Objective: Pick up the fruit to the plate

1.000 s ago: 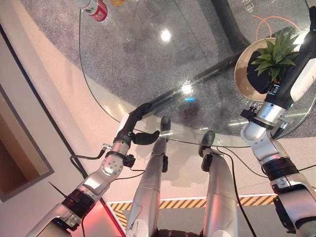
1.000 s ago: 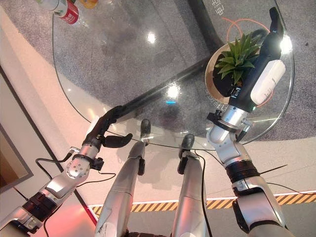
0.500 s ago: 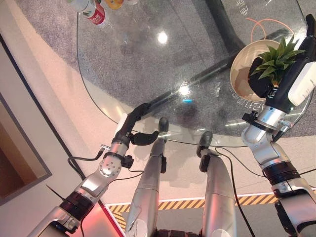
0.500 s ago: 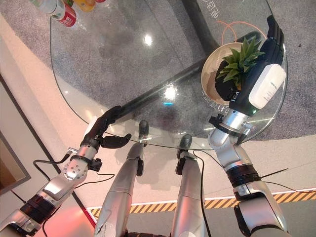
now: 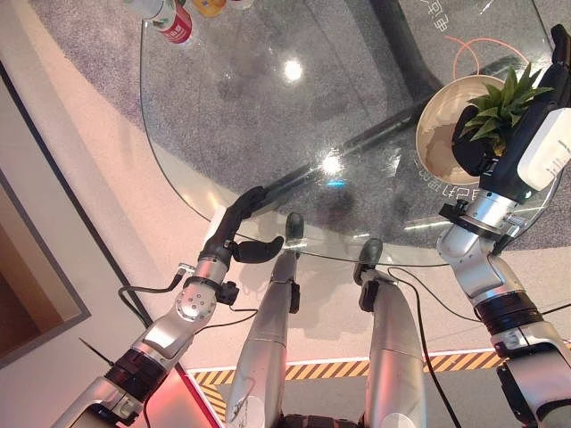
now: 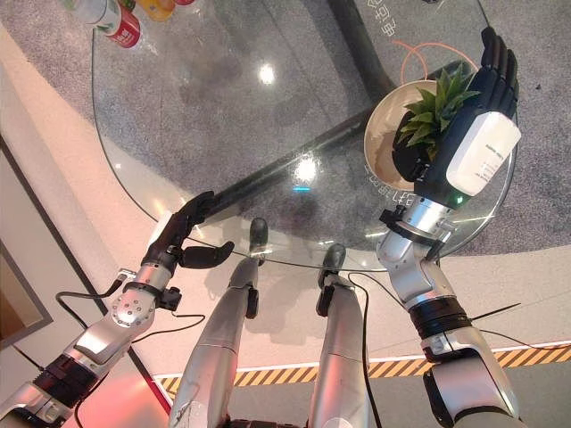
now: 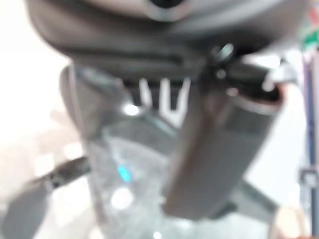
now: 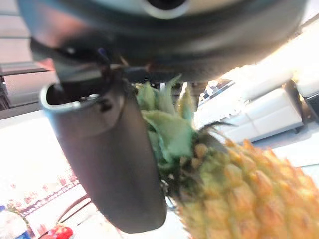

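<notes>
Left eye view puts the left hand (image 5: 239,225) low at the near rim of the glass table (image 5: 268,116), fingers straight and relaxed, thumb out, holding nothing; it has hardly shifted over the last second. Far off at the table's back corner stand a bottle with a red label and an orange thing (image 5: 208,6), well apart from both arms. To the right, the change is with the right hand (image 6: 473,134): over the past second it has crept a little to the right, away from the middle of the plate (image 5: 442,134), a pale round dish near the table's right edge, and its fingers now stand up straighter beyond the leaves. The pineapple (image 8: 234,184) sits in that hand, its green crown (image 5: 504,98) spread over the plate; the right wrist view shows the thumb (image 8: 107,159) pressed against the crown's base, so the grasp looks closed on the fruit. I judge the carry nearly done, with lowering and letting go left. Nothing lies in the way on the plate; the table edge just beside it is the risk.
</notes>
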You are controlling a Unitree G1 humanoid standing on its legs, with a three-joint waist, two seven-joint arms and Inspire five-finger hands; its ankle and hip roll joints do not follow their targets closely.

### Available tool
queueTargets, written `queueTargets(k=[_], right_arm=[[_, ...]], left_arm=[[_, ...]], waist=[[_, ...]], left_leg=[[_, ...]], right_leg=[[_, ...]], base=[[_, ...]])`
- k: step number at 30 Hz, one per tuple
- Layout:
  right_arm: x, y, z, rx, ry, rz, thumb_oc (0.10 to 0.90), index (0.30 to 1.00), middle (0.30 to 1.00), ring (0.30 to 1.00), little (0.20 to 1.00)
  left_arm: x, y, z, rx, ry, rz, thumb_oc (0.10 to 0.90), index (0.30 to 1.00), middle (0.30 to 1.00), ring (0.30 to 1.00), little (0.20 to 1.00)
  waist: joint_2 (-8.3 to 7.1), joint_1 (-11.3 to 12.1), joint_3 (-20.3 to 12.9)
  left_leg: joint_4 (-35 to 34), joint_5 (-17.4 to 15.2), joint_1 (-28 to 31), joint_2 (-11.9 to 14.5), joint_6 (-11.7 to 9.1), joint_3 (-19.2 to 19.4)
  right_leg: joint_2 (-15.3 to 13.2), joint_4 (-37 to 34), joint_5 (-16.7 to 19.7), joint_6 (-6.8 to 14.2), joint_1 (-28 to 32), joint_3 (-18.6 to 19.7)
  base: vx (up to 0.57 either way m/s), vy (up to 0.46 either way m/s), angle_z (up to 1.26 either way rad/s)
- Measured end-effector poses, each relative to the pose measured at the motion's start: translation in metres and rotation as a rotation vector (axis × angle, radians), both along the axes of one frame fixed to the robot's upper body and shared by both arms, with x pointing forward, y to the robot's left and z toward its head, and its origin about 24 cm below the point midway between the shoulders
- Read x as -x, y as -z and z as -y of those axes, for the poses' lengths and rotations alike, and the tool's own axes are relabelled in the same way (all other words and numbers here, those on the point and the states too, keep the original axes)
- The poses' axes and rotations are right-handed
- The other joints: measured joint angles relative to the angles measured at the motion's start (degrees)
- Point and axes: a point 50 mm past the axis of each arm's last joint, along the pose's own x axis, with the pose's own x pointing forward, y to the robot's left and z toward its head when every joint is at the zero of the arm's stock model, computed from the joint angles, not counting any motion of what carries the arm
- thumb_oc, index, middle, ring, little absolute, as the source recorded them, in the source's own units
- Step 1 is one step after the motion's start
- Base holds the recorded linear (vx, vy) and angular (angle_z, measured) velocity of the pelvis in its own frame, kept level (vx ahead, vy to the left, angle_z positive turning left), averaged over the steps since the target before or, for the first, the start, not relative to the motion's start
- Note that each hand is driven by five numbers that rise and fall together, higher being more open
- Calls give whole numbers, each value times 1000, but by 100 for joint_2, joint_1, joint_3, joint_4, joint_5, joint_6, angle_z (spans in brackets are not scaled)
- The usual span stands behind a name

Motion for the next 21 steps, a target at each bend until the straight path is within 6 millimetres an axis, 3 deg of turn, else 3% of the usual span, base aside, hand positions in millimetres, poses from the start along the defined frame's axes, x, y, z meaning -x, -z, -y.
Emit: queueTargets(k=[13,21], right_arm=[[15,4,-5,122,-11,16,800,900,900,900,900],[16,4,-6,154,-12,-1,800,900,900,900,900]], left_arm=[[5,5,-8,10,-21,-22,800,900,900,900,900],[10,10,-8,9,-13,-22,800,900,900,900,900]], waist=[[-13,-5,7],[-100,-4,3]], left_leg=[[0,-15,206,-3,19,-3],[-4,-79,339,-4,62,-2]], right_leg=[[0,-41,11,17,232,-13],[3,-72,11,18,382,-20]], base=[[0,0,0],[0,0,0]])
